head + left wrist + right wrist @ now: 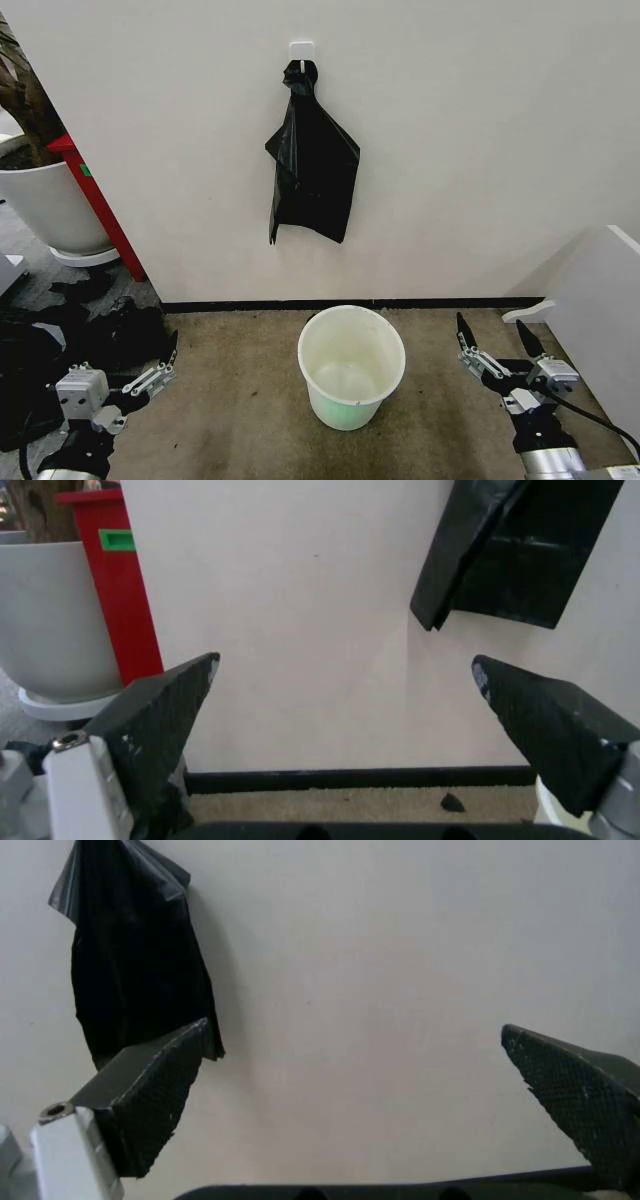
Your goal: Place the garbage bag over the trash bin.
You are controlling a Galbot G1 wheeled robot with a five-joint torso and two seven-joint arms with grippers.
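1. White wall (480, 150) ahead, brown carpet floor (240, 420) below, black baseboard between them.
2. Far left: big white planter (45, 205) with a plant, red post (100, 205) just beside it at the wall's edge.
3. My left claw (165, 365) sits low on the left over the floor, fingers spread, holding nothing; dark clutter lies beside it.
4. Garbage bag (315, 170) hangs from a white wall hook (301, 48), top bunched at the hook, flat against the wall, above the bin and apart from it.
5. Trash bin (352, 405) stands upright on the floor at centre, near the baseboard, between my two claws.
6. My right claw (495, 338) is low on the right, fingers spread, gripping nothing.
7. White panel (605, 310) at far right.
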